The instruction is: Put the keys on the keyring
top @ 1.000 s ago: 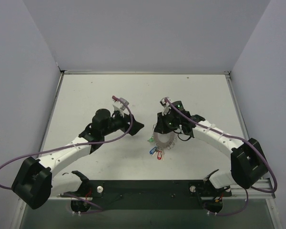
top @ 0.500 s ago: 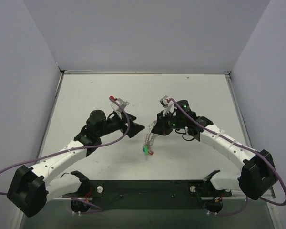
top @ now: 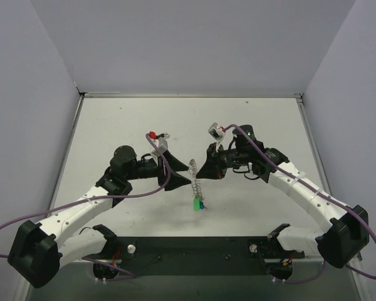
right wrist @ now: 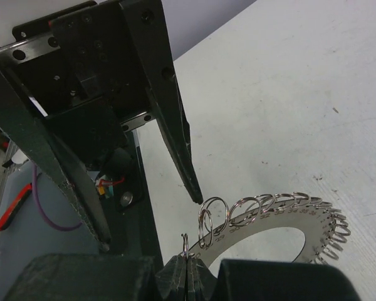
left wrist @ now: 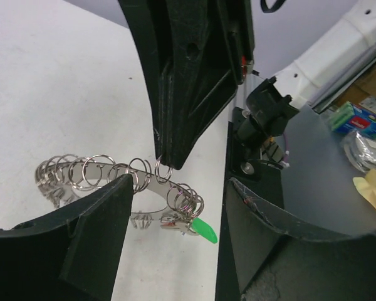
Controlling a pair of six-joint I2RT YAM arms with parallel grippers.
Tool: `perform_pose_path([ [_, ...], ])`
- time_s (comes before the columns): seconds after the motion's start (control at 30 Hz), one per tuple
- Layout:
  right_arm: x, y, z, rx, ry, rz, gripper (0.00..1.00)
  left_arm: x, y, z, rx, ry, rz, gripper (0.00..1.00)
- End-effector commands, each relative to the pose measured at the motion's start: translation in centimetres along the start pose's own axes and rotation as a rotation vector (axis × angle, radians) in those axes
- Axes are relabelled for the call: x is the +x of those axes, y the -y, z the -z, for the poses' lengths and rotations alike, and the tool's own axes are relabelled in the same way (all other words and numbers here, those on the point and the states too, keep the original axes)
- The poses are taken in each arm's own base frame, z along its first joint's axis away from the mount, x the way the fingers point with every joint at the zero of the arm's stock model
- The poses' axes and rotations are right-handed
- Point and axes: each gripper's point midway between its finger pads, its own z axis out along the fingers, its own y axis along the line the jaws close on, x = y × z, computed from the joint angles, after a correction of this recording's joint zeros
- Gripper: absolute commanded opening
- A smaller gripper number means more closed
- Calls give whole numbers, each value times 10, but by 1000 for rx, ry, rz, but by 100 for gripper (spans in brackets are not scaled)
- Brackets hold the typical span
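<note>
The keyring hangs above the middle of the desk. The closed right end effector pinches one rim loop. The left end effector is open around it. The ring seems stiff, light and slippery, so the flat band is probably the safer hold. The keys dangle loosely.

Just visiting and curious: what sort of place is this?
Probably a robotics lab test cell: white table boxed by plain walls, cabled left arm and right arm bolted at its edge.

Flat silvery metal keyring, glossy, with polished wire loops; green key head, smooth plastic; white table, matt.
</note>
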Motion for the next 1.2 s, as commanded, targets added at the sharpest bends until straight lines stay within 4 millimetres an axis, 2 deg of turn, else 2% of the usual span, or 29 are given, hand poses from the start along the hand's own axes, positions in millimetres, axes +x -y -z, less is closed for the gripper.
perform_pose_path([
  [0.0, -23, -32, 15, -97, 56, 104, 0, -27, 40, 3, 189, 52, -85, 69],
  [0.13, -30, -31, 19, -59, 99, 112, 0, -34, 53, 8, 257, 91, -108, 67],
  [0.2, -44, -35, 26, -41, 171, 132, 0, -35, 55, 11, 266, 97, -95, 67],
  [0.23, -40, -34, 25, -33, 178, 123, 0, -39, 56, 13, 269, 114, -110, 67],
  [0.3, -52, -39, 32, -25, 244, 143, 0, -42, 58, 16, 280, 126, -101, 67],
  [0.4, -60, -39, 37, 0, 299, 142, 0, -45, 63, 20, 323, 142, -91, 67],
  [0.43, -62, -38, 39, 16, 313, 139, 0, -52, 68, 22, 346, 168, -122, 67],
  [0.5, -66, -39, 40, 13, 332, 138, 0, -52, 74, 22, 395, 153, -64, 67],
  [0.53, -66, -40, 41, 10, 336, 136, 0, -59, 82, 25, 431, 187, -109, 66],
  [0.67, -69, -44, 42, -1, 353, 143, 0, -62, 90, 26, 508, 183, -46, 56],
  [0.9, -71, -48, 45, -7, 369, 148, 0, -62, 77, 17, 481, 202, -6, 52],
  [1.17, -70, -50, 44, -27, 378, 139, 0, -66, 51, 5, 326, 218, -9, 52],
])
